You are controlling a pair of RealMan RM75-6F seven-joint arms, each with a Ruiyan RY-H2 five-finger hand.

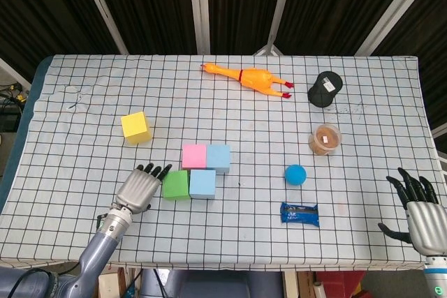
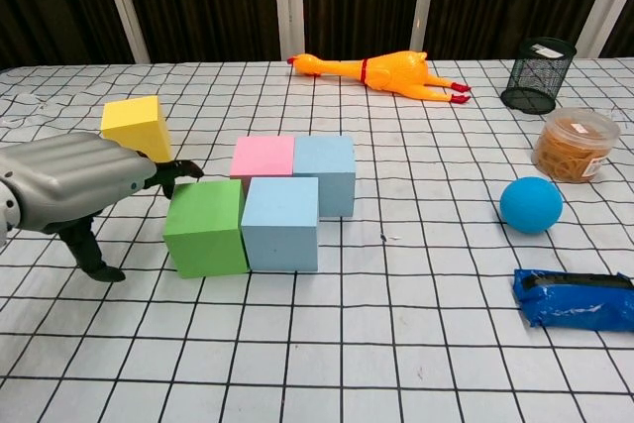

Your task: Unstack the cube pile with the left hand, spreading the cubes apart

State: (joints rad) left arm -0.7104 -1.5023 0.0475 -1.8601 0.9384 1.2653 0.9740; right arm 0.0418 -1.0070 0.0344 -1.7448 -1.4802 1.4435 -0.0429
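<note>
Cubes look light and firm, so we'd take the green cube (image 2: 206,226) by opposite faces, our left hand (image 1: 138,188) at nine o'clock, fingers apart, empty.

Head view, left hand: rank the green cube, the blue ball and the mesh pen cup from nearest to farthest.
Measured from the left hand:
1. Green cube, right beside the fingertips.
2. Blue ball, out on the table's right half.
3. Mesh pen cup, standing at the far right, near the back.
</note>
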